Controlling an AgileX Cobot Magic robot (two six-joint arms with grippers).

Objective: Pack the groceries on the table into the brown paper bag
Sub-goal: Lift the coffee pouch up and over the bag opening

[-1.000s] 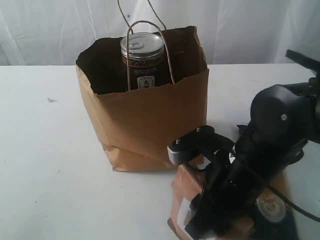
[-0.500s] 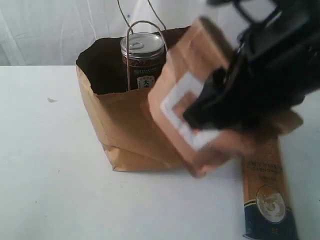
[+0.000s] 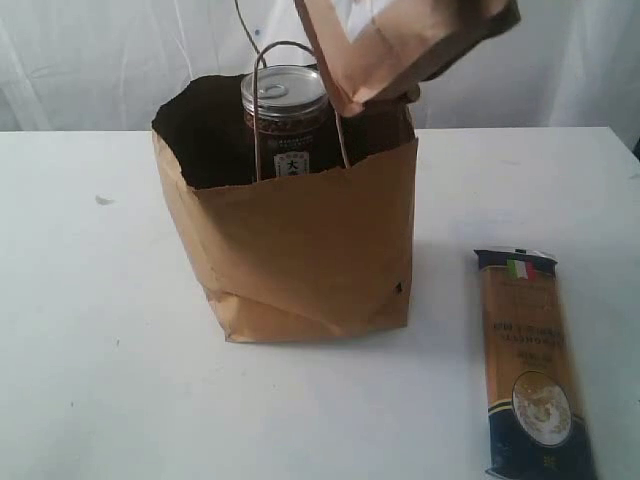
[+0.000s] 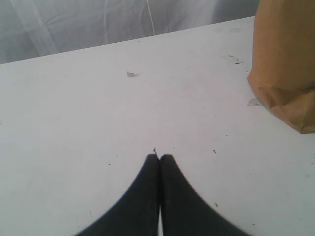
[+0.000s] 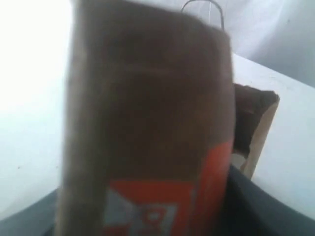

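The brown paper bag stands open on the white table, with the dark pull-tab can upright inside it. The brown-orange pouch hangs tilted just above the bag's right rear rim. It fills the right wrist view, where my right gripper is shut on it; the bag's mouth shows behind. The long spaghetti pack lies flat to the right of the bag. My left gripper is shut and empty over bare table, with the bag off to one side. Jar, bottle and carton are out of view.
The bag's thin cord handles stand up around the can, close to the pouch. A small scrap lies on the table at the left. A white curtain hangs behind the table.
My right arm lifted the pouch off the table at the front right and carried it up over the bag's mouth. The arm has left the exterior view, uncovering the spaghetti pack.
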